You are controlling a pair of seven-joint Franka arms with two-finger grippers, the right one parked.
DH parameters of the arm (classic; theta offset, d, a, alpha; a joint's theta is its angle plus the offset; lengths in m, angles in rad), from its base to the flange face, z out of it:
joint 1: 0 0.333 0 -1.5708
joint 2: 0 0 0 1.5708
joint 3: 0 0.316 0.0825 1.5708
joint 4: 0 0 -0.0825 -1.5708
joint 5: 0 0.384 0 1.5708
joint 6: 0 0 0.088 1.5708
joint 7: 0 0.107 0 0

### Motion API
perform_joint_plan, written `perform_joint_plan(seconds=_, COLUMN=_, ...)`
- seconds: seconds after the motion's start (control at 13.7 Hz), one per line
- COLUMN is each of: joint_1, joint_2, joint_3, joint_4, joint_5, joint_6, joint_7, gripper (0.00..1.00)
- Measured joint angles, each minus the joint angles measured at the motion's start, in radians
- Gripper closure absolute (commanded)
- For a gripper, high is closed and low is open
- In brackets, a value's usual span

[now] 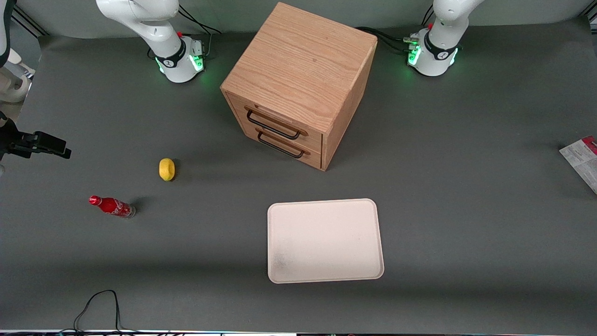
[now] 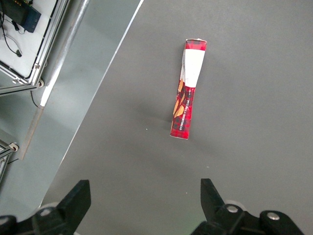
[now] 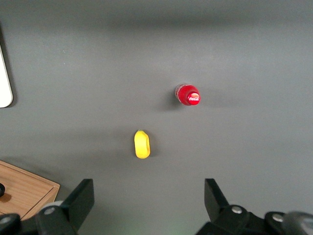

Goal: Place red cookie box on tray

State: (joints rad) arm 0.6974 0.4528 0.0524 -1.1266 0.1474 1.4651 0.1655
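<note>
Desk: grey mat (image 1: 466, 186).
Red cookie box (image 2: 188, 89): lying flat; long axis points away from the gripper (image 2: 144, 203).
Fingers (image 2: 76, 200): apart, empty, above the desk.

Printed card red cookie box (image 2: 187, 93); matt tray (image 1: 325, 241); wood-grain cabinet (image 1: 298, 70).

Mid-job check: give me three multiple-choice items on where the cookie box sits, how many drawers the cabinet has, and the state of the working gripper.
1. Where is the red cookie box?
A. on the tray
B. on the table toward the working arm's end
C. on the cabinet

2. How many drawers does the wooden cabinet show?
A. one
B. two
C. three

3. What state is the left gripper in?
A. open, holding nothing, above the table near the box
B. shut on the box
C. shut on the cola bottle

Answers: 1 B, as the box lies on the grey table and the tray is bare. 2 B, two black handles stacked. 3 A, the fingers stand wide apart with the box lying apart from them.
</note>
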Motion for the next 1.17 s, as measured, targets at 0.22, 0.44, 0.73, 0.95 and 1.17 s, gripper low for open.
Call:
perform_joint_plan(seconds=0.22, joint_1=-0.001, joint_2=0.012, joint_3=-0.001, joint_4=-0.017, joint_5=0.014, joint_6=-0.002, joint_7=-0.009, gripper=0.00)
perform_joint_plan(seconds=0.44, joint_1=-0.001, joint_2=0.032, joint_3=-0.001, joint_4=-0.104, joint_5=0.034, joint_6=0.059, joint_7=-0.040, gripper=0.00)
perform_joint_plan(seconds=0.73, joint_1=0.005, joint_2=0.050, joint_3=0.001, joint_4=-0.278, joint_5=0.036, joint_6=0.229, joint_7=-0.065, gripper=0.01)
perform_joint_plan(seconds=0.95, joint_1=0.016, joint_2=0.056, joint_3=0.003, joint_4=-0.360, joint_5=0.037, joint_6=0.303, joint_7=-0.086, gripper=0.01)
perform_joint_plan(seconds=1.17, joint_1=0.014, joint_2=0.075, joint_3=-0.001, joint_4=-0.383, joint_5=0.036, joint_6=0.376, joint_7=-0.088, gripper=0.01)
